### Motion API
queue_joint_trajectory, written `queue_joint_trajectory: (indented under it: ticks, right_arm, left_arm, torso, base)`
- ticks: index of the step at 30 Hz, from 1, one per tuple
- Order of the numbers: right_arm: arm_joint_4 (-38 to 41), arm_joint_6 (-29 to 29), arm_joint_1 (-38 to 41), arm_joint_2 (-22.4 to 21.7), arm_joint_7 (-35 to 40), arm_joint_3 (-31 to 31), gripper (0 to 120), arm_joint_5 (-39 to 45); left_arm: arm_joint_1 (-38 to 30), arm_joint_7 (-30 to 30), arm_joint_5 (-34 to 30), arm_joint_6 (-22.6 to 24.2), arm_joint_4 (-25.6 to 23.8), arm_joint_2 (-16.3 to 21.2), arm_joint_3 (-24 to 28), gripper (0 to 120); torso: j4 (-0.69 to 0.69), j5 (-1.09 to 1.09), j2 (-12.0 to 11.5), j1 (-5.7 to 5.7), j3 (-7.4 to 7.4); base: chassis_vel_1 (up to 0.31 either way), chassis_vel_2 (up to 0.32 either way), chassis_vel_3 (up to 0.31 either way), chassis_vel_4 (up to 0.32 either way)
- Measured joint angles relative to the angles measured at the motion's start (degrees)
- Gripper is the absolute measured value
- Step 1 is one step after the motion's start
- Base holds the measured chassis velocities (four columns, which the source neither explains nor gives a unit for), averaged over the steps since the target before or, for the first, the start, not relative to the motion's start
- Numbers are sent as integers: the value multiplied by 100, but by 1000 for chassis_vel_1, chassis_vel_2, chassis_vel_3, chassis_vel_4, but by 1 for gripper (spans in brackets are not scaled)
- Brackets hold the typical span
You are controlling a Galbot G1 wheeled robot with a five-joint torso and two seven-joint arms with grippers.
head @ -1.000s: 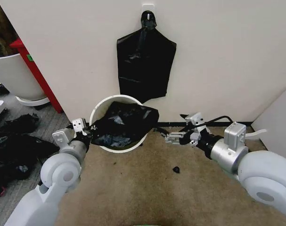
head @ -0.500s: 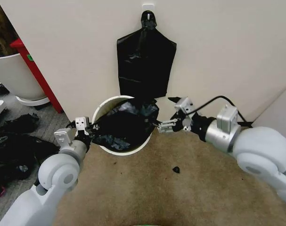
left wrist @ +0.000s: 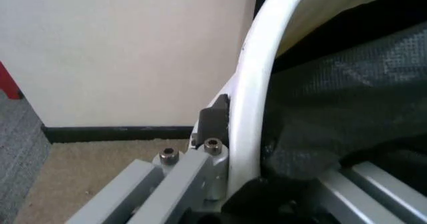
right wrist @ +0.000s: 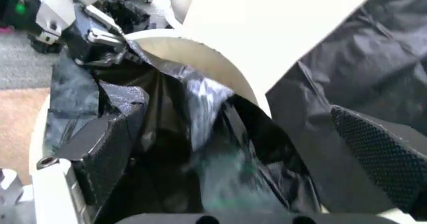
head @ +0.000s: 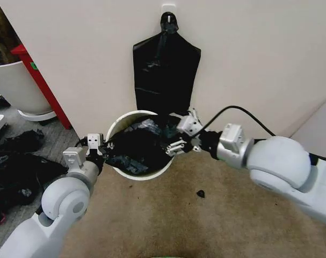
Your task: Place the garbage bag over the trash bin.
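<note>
Trash bin (head: 115,123): small round cream-white bucket on the tan carpet (head: 168,215), close against the pale wall (head: 259,64). Inside it sits the garbage bag (head: 138,145), bunched up and filling most of the opening; a strip of bare inner wall shows at the wall side of the bin. On the wall straight above the bin hangs a flat black bag (head: 164,72) from a hook, its lower edge coming down just behind the bin's rim.

Garbage bag: thin glossy black plastic, heavily creased, catching light in grey streaks. In the right wrist view the bag (right wrist: 200,134) lies in loose folds inside the bin (right wrist: 213,63), one raised fold standing near the far rim. In the left wrist view the film (left wrist: 333,108) presses against the inner face of the rim (left wrist: 257,83).

Left gripper (head: 101,146): at the bin's rim on the side away from the right arm. The wrist view has one finger (left wrist: 213,121) outside the rim and the other side of the gripper inside among the bag, jaws set narrowly astride the rim with bag film pinched there.

Right gripper (head: 173,144): at the opposite side of the bin, over its rim and the edge of the bag. Jaws stand wide apart; the dotted black finger pads (right wrist: 380,149) sit either side of the bag folds, with plastic lying between them but no clamp seen. Left gripper (right wrist: 100,33) visible across the bin, holding the bag edge at the far rim.
</note>
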Motion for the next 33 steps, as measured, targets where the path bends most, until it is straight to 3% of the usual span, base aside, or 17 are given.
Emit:
queue_joint_trajectory:
  ticks: [3, 7, 14, 15, 26, 33]
  right_arm:
    - [-98, -89, 199, 132, 0, -318, 86, -151]
    - [-123, -110, 216, 154, 0, -369, 79, -172]
    - [-260, -141, 225, 204, 15, -539, 46, -259]
    - [-260, -141, 225, 204, 15, -539, 46, -259]
    - [-508, -79, 274, 254, 268, -568, 2, -186]
    - [-671, -52, 355, 323, 576, -613, 0, 122]
  left_arm:
    - [13, 13, -2, 18, -20, 10, -55, 1]
    - [16, 17, -4, 22, -24, 12, -65, 1]
    - [43, 54, -6, 37, -47, 9, -98, 1]
    - [43, 54, -6, 37, -47, 9, -98, 1]
    - [141, 215, 110, 44, -66, -3, -133, 1]
    - [306, 496, 349, 14, -88, -4, -261, 1]
  torso:
    - [0, 0, 0, 0, 0]
    - [0, 0, 0, 0, 0]
    - [-1, 0, 0, 0, 0]
    - [-1, 0, 0, 0, 0]
    - [-2, 0, 0, 0, 0]
    - [-2, 0, 0, 0, 0]
  base:
    - [0, 0, 0, 0]
    - [0, 0, 0, 0]
    - [0, 0, 0, 0]
    - [0, 0, 0, 0]
    - [0, 0, 0, 0]
    - [0, 0, 0, 0]
